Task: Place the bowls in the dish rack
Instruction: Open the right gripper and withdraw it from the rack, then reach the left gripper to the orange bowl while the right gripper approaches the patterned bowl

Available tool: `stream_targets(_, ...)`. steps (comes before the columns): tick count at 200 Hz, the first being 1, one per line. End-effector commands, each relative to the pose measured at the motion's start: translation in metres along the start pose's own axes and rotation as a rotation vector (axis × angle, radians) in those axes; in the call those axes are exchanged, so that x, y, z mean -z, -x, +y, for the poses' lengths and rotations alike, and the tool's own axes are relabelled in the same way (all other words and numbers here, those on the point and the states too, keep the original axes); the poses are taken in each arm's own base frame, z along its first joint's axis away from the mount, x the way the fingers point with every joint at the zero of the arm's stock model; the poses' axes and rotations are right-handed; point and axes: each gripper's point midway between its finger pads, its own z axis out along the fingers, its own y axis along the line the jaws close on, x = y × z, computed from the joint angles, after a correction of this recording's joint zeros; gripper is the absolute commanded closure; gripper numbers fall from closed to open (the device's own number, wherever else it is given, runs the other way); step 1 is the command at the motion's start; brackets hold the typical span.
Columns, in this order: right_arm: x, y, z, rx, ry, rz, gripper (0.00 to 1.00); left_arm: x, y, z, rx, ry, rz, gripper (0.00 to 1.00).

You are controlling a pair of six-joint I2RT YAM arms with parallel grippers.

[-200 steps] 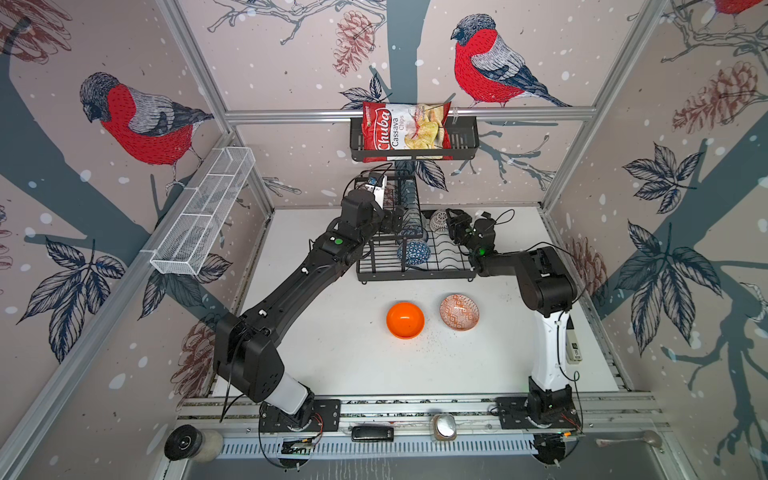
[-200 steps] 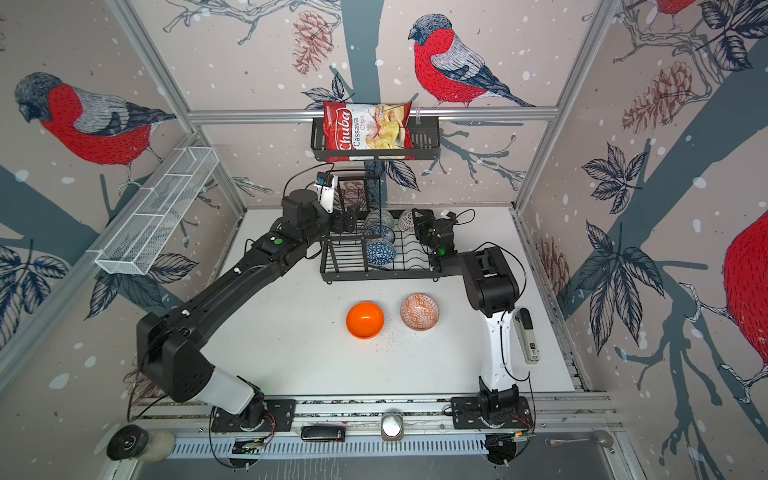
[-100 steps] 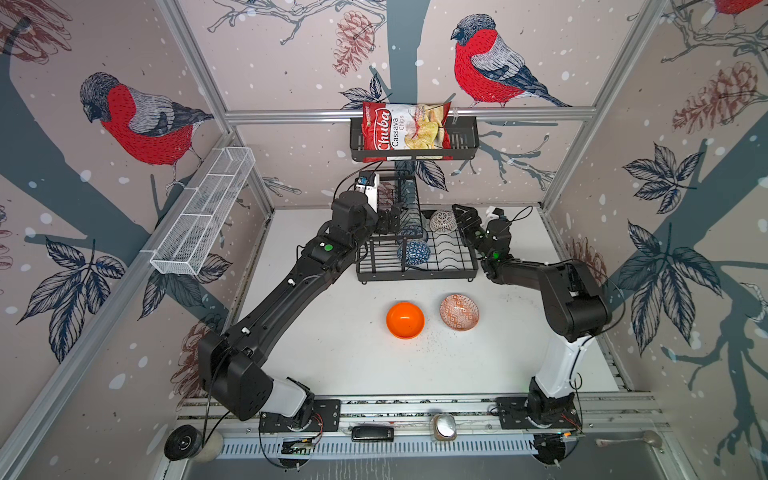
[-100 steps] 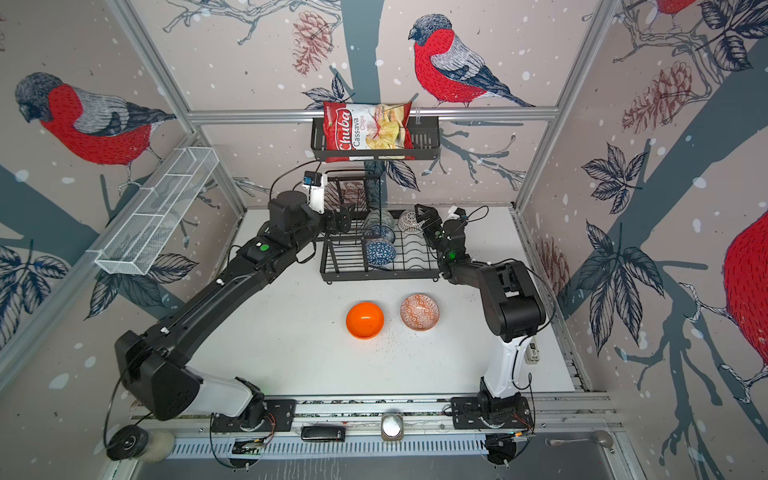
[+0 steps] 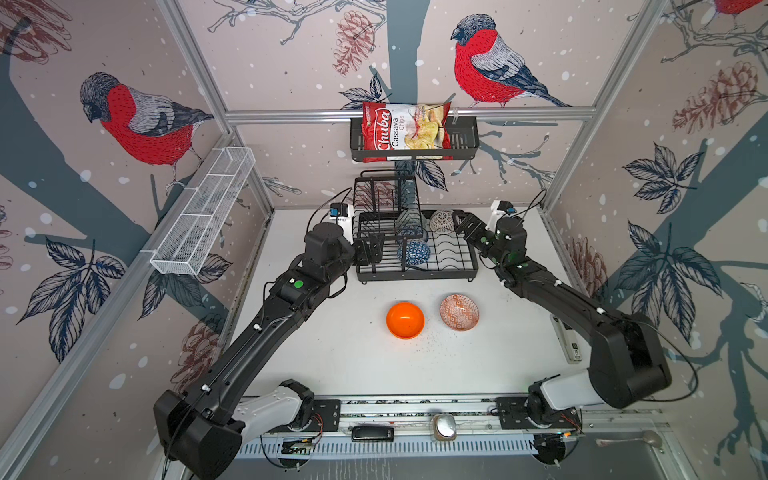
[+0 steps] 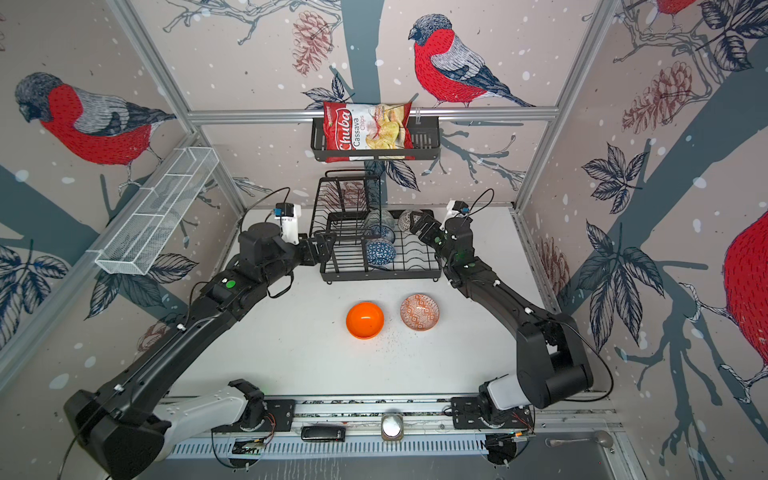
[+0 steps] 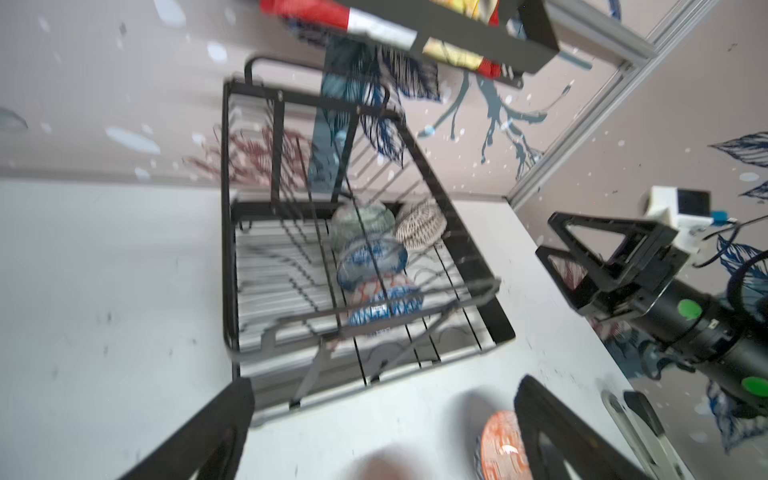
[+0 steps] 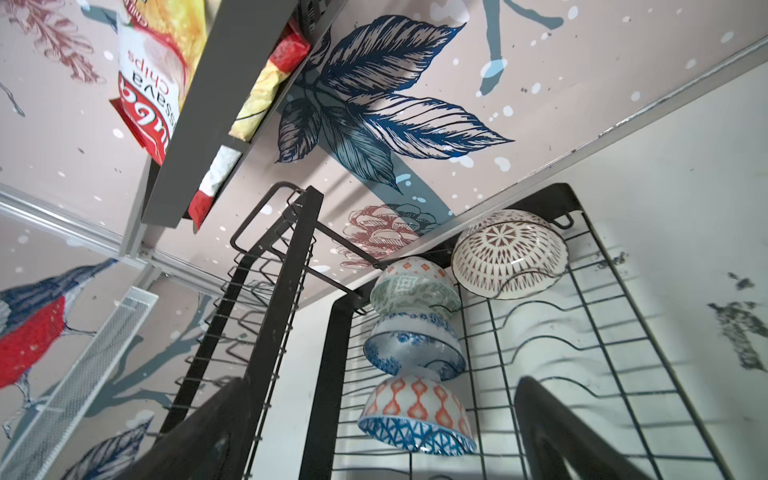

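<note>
I am watching both grippers standing wide and empty: the left gripper (image 5: 370, 249) is hanging just beside the left end of the dish rack (image 5: 415, 272), and the right gripper (image 5: 465, 222) is hovering near its far right corner by the white dark-lined bowl (image 8: 509, 253). That bowl, the grey-green bowl (image 8: 413, 286) and two blue-patterned bowls (image 8: 415, 345) are sitting on edge in the rack. The plain orange bowl (image 5: 405, 320) and the orange-red patterned bowl (image 5: 459, 311) are lying side by side on the table (image 5: 332, 353) in front.

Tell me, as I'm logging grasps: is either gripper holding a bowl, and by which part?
Nothing is held. The left gripper and right gripper both stand open and empty; the white line-patterned bowl sits in the dish rack, apart from both.
</note>
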Motion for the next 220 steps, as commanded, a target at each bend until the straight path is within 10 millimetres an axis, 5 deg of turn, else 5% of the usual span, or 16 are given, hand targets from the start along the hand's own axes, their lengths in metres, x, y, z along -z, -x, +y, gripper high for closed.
stream_targets(1, 0.019, -0.013, -0.014, 0.146, -0.117, 0.048, 0.0, 0.008, -0.027, -0.002, 0.117, -0.068, 0.034, 0.02)
stream_targets(51, 0.047, -0.049, -0.007, 0.279, -0.107, 0.152, 0.0, 0.011, -0.106, 0.02, 0.242, -0.078, 0.154, 0.02)
stream_targets(103, 0.063, -0.07, -0.039, 0.321, -0.207, 0.125, 0.0, 0.003, -0.171, 0.025, 0.218, -0.028, 0.301, 0.02)
stream_targets(145, 0.069, -0.083, -0.038, 0.456, -0.24, 0.069, 0.0, -0.009, -0.196, 0.031, 0.165, 0.022, 0.363, 0.04)
stream_targets(194, 0.087, -0.105, -0.006, 0.568, -0.08, 0.025, 0.0, -0.022, -0.212, 0.033, 0.147, 0.03, 0.406, 0.09)
stream_targets(220, 0.092, -0.111, -0.007, 0.572, -0.059, 0.016, 0.0, -0.026, -0.219, 0.031, 0.129, 0.042, 0.422, 0.13)
